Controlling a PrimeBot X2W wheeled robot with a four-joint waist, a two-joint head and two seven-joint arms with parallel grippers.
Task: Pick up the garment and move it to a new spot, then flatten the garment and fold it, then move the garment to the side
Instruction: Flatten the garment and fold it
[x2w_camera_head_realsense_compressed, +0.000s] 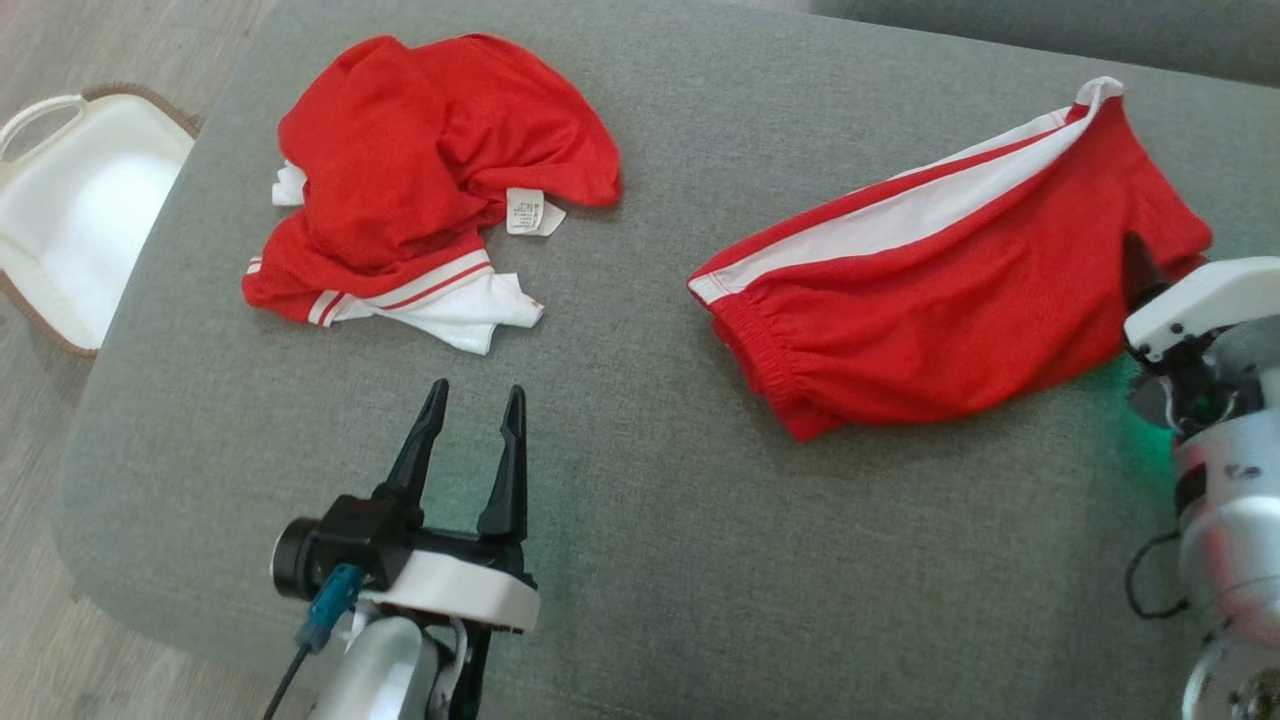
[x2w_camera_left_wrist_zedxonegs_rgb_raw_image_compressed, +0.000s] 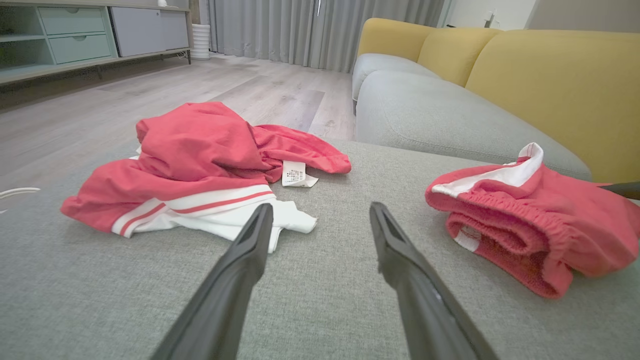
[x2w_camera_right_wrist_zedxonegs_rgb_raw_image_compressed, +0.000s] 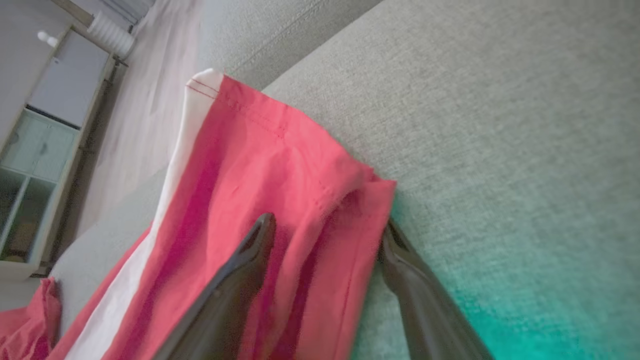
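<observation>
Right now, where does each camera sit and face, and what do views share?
Head: looks down from the head onto the grey cushion; open left gripper lower left, right forearm at right.
Left wrist: low along the left gripper toward the crumpled jersey.
Right wrist: along the open right gripper straddling the red shorts' edge.
Shared: all three show the shorts.

Two garments are counted on the cushion: one shirt, one pair of shorts; one basket off its left edge.
</observation>
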